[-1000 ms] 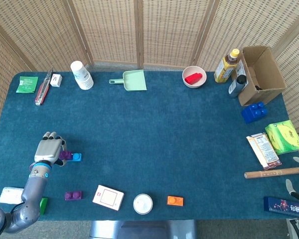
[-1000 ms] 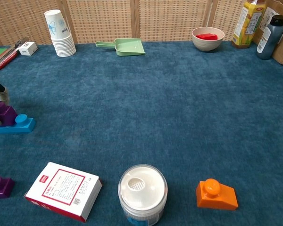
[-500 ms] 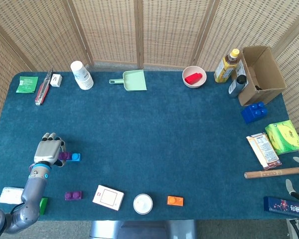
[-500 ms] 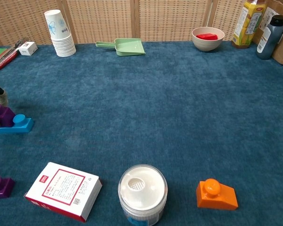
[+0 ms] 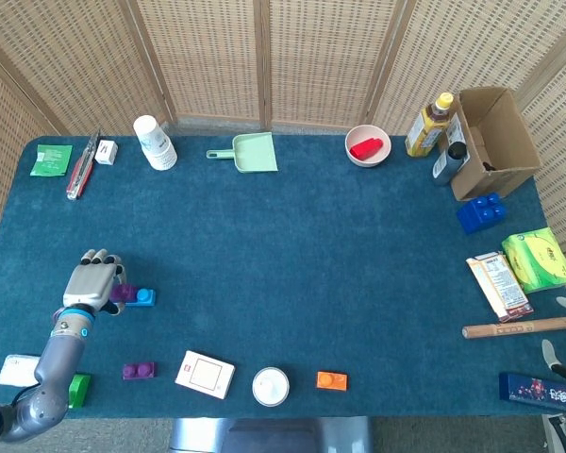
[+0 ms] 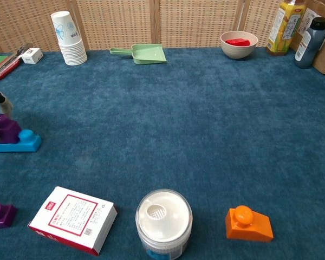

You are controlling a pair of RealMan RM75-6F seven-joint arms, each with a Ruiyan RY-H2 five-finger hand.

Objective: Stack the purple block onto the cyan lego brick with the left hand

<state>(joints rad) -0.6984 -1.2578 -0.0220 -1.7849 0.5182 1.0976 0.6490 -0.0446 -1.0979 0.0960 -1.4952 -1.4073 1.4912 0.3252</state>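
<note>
Left hand [image 5: 92, 281] at table's 8 o'clock — open cloth toward 3; small purple brick [image 5: 138, 370], white box [image 5: 206, 374] crowd the near edge — cup stack [image 5: 155, 142] far at 12.

The left robot hand [image 5: 92, 281] has lifted slightly off the purple block [image 6: 3, 129].

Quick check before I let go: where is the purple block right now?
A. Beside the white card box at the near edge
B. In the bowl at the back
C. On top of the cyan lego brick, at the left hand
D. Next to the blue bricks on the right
C: the chest view shows the purple block sitting on the cyan lego brick, with the left hand right against it in the head view.
</note>
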